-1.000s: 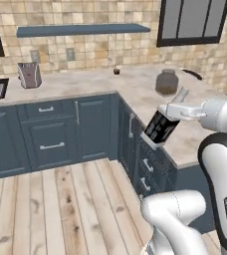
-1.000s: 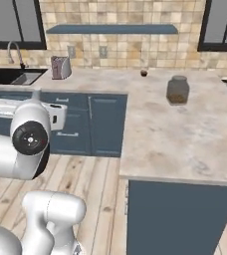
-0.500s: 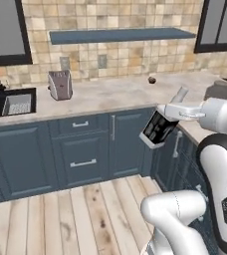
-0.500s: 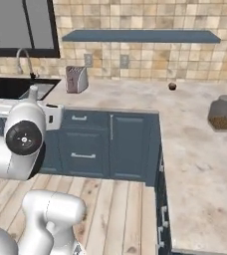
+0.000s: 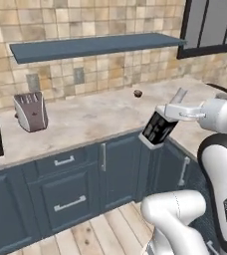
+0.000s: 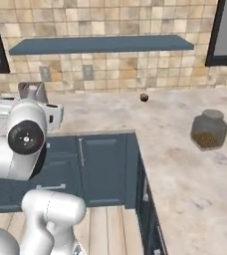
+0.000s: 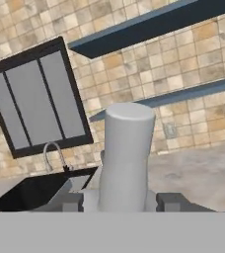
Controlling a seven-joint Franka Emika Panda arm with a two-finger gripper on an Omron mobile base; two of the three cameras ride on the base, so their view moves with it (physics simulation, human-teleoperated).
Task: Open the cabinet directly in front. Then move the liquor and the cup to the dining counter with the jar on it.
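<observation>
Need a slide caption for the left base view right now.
Gripper carries the liquor tilted above the blue-grey base cabinets, toaster behind.

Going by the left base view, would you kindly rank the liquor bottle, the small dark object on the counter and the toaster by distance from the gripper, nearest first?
1. The liquor, held in the gripper itself.
2. The small dark object, on the counter just behind the gripper, near the wall.
3. The toaster, far across the counter, toward the left.

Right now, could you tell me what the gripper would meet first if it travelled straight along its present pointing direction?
The gripper holds the liquor bottle. Past its cap the path looks free up to the tiled wall beneath the blue shelf, though depth is uncertain.
</observation>
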